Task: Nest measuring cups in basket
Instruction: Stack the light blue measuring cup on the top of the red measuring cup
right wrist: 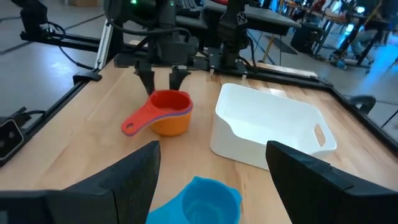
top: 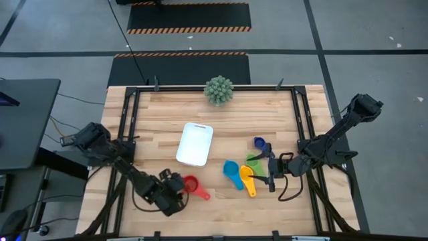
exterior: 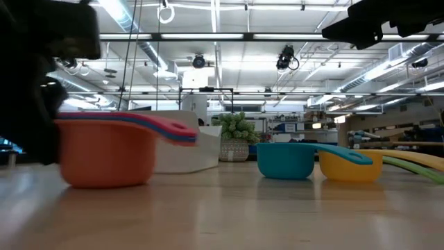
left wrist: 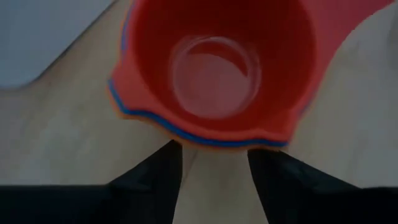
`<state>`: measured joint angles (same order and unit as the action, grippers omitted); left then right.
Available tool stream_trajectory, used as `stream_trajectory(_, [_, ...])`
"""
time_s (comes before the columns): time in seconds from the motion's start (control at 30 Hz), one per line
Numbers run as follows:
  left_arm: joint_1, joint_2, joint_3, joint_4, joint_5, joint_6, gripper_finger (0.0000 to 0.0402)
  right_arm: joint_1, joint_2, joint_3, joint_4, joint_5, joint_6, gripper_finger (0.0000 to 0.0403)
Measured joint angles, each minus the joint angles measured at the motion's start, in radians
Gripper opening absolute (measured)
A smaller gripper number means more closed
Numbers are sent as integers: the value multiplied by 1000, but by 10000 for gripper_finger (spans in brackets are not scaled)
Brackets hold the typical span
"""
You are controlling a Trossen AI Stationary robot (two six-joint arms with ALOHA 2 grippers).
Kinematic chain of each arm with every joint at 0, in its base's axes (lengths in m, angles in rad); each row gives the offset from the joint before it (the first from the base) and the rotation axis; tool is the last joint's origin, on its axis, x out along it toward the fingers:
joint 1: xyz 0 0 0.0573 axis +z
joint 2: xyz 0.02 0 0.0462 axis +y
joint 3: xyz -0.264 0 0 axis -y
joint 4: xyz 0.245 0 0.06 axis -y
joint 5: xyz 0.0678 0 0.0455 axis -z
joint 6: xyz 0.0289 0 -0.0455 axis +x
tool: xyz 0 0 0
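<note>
A nested stack of a red cup [left wrist: 214, 68] in a blue and an orange one [exterior: 104, 156] stands by its base on the table, handle [right wrist: 134, 121] toward the right edge. My left gripper [left wrist: 214, 158] is open, its fingertips just short of the stack's rim [top: 190, 184], with no touch showing. The white basket [top: 194, 143] lies beyond. Light blue [top: 231, 170], yellow [top: 247, 175], green [top: 254, 161] and dark blue [top: 259, 142] cups lie on the table. My right gripper [right wrist: 211, 149] is open, above the green and yellow cups.
A spiky green ball plant [top: 219, 90] sits at the table's far edge, behind the basket [right wrist: 267, 124]. Black frame rails [top: 127, 127] run along the table's left and right sides. Bare wood [top: 221, 214] lies along the near edge between the arms.
</note>
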<state>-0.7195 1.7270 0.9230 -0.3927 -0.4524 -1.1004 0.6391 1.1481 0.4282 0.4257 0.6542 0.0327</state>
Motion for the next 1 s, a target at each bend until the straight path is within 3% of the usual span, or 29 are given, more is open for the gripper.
stream_trajectory(0.17, [28, 2, 0, 14, 35, 130, 187, -30, 39, -1, -46, -1, 122, 299])
stream_trajectory(0.3, [3, -9, -1, 8, -29, 245, 187, -56, 130, 25, -43, -23, 178, 299])
stream_trajectory(0.67, [12, -9, 0, 15, -71, 426, 187, -79, 328, 228, -205, -37, 278, 299])
stream_trajectory(1.0, [21, -9, 0, 63, 44, 472, 187, -111, 501, 468, -448, -54, 441, 299])
